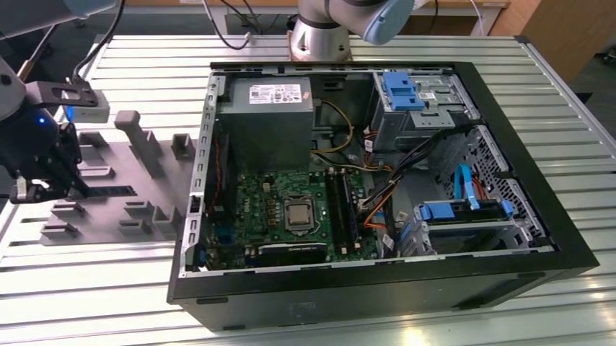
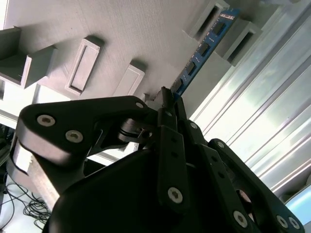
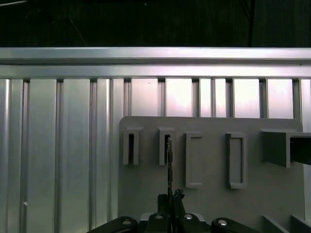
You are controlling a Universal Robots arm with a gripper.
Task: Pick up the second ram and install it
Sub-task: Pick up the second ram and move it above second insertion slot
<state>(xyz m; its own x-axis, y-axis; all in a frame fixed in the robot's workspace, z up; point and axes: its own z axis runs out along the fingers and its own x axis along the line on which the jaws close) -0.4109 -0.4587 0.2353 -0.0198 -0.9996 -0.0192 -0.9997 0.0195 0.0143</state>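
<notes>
The gripper (image 1: pixel 69 190) is spotted at about 9 o'clock in the exterior view, well apart from the open computer case (image 1: pixel 385 288) and down over the grey fixture plate (image 1: pixel 106 225). In the second wrist view the claw is clamped closed on one end of the second ram (image 2: pixel 201 48), so the stick is being gripped. The ram is seen as thin, narrow and flat: a dark board with a blue-green tint and a row of small black chips along one face. In the first wrist view it's caught edge-on as a skinny dark line, with its far end reaching a slotted grey block (image 3: pixel 165 145) on the plate. In the exterior view the stick is found at roughly 3 o'clock from the gripper, stretched toward the case.
</notes>
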